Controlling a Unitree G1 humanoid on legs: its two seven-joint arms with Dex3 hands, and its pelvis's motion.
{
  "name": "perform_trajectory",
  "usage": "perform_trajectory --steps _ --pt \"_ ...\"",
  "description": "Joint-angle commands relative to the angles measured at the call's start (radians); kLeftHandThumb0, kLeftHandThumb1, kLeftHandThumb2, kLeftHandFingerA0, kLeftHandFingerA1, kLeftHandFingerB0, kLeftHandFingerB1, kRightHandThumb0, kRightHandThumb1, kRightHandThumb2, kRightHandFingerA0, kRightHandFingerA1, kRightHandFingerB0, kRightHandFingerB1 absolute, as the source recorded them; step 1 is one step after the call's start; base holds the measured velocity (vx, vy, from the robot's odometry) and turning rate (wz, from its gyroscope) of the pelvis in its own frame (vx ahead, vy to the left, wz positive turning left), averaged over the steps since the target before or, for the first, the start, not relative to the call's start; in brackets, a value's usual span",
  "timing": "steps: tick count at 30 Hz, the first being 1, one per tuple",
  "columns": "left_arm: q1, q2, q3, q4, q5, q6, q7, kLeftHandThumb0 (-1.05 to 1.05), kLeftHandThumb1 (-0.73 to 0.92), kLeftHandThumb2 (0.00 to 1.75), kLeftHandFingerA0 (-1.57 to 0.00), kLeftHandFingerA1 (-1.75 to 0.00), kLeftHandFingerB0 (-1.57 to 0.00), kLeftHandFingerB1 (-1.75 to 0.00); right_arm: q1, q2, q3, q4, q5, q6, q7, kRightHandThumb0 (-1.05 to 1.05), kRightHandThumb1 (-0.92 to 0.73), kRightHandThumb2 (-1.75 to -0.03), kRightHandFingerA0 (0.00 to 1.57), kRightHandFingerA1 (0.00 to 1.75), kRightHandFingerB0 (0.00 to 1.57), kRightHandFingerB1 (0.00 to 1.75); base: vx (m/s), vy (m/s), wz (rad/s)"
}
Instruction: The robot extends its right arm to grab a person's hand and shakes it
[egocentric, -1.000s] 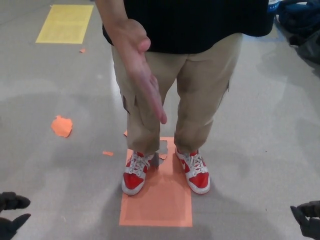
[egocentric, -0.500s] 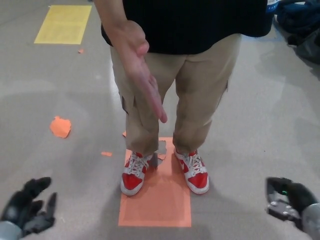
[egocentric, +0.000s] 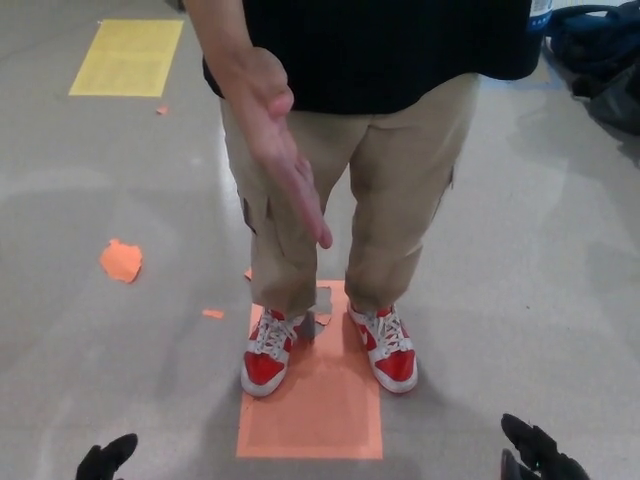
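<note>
Person's hand (egocentric: 283, 150) offered flat, fingers angled down toward robot, inviting shake; person stands on orange floor patch (egocentric: 312, 405); right hand (egocentric: 535, 455) low at frame bottom, well apart from it, grasping nothing, finger state unclear; left hand (egocentric: 108, 460) barely visible, likewise unclear.

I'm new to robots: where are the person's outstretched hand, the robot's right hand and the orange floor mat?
person's hand (egocentric: 278, 150), head view, on the palm.
right hand (egocentric: 535, 455), head view, on its black fingers.
orange mat (egocentric: 320, 415), head view, on its bare front part.
</note>
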Motion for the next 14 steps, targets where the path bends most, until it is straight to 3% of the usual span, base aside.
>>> perform_trajectory --steps 1,3,4,14 --pt "0.027 0.011 -0.008 -0.043 -0.013 -0.108 0.019 -0.58 0.92 0.75 -0.20 -0.34 -0.16 -0.32 0.022 -0.010 0.028 -0.062 0.002 0.008 -0.030 -0.85 -0.88 -1.15 0.00 0.12 0.00 0.10 0.00 0.000 0.00" --pt "0.040 0.014 -0.011 -0.070 -0.017 -0.096 0.009 -0.61 0.92 0.75 -0.20 -0.34 -0.16 -0.32 0.027 -0.012 0.029 -0.060 0.020 -0.010 -0.021 -0.85 -0.88 -1.14 0.00 0.12 0.00 0.10 0.00 0.000 0.00" --pt "0.038 0.012 -0.008 -0.079 -0.031 -0.091 -0.004 -0.31 0.66 1.17 -0.01 -0.47 -0.01 -0.47 0.017 -0.018 0.027 -0.058 0.020 -0.011 -0.025 -0.85 -0.88 -1.14 0.00 0.15 0.00 0.12 0.00 0.000 0.00" --pt "0.058 0.022 -0.012 -0.080 -0.046 -0.082 -0.025 -0.30 0.68 1.18 0.00 -0.47 0.00 -0.47 0.030 -0.049 0.019 -0.032 0.028 -0.039 -0.035 -0.86 -0.86 -1.14 0.00 0.20 0.00 0.13 0.00 0.000 0.00"
